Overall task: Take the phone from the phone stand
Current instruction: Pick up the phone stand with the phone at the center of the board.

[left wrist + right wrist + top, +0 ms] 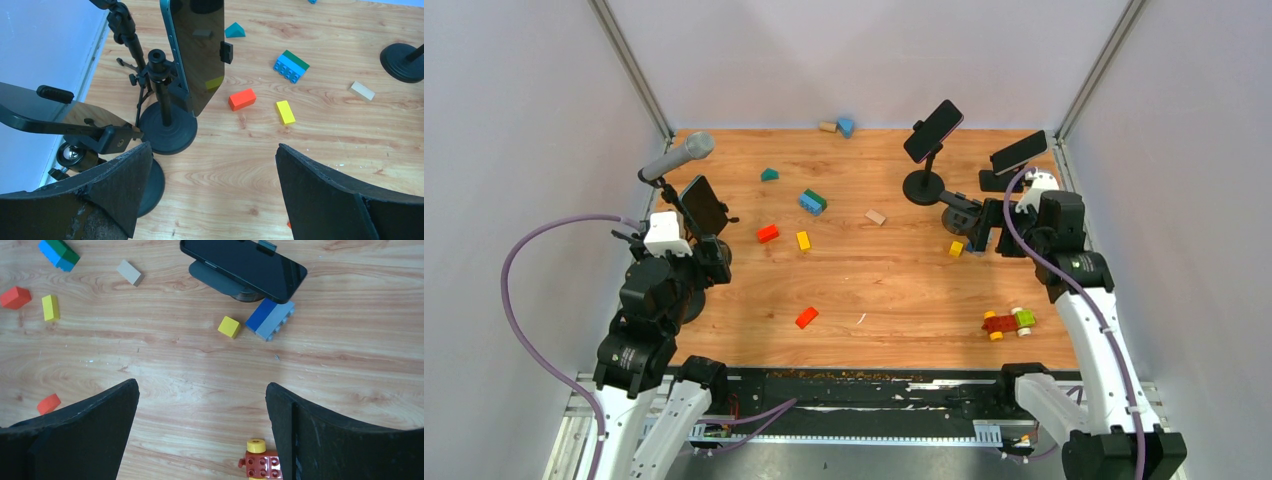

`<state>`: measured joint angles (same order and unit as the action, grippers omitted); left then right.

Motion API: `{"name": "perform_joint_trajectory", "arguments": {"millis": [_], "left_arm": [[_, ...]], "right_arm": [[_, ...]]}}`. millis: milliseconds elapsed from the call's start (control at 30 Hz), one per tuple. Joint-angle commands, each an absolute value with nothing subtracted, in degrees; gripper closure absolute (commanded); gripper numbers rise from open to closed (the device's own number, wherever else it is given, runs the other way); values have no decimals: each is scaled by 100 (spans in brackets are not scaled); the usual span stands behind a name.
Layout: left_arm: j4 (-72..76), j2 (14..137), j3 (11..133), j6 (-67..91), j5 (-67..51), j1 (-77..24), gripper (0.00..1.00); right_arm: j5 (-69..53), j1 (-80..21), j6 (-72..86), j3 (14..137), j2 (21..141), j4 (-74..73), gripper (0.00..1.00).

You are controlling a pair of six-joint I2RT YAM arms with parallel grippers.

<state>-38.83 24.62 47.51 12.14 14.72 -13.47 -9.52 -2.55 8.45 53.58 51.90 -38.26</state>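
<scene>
While the left jaws and the right jaws stand wide open and empty, the approach step is in hand. The glossy black slab phone (200, 50) sits clamped on its matte black round-based stand (167, 132), ahead of the left jaws, above the wood-grain tabletop (240, 175). The next move probably calls for closing across its smooth edges.

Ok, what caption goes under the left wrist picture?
Open left gripper faces a phone held on its stand, red block beyond.
</scene>
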Motion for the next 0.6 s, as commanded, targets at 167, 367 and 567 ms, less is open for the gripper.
{"name": "perform_joint_trajectory", "arguments": {"millis": [167,367,567], "left_arm": [[-3845,2486,4771,1299,1568,-1317,0],[-3863,2492,4772,1327,1663,-1318,0],[-3858,2510,4772,1323,1622,-1319,0]], "right_arm": [[-1731,-246,197,6828,6643,-4221,0],[-1962,-229,434,7541,7613,-4038,0],[-2253,-229,320,7854,8250,-3800,0]]}}
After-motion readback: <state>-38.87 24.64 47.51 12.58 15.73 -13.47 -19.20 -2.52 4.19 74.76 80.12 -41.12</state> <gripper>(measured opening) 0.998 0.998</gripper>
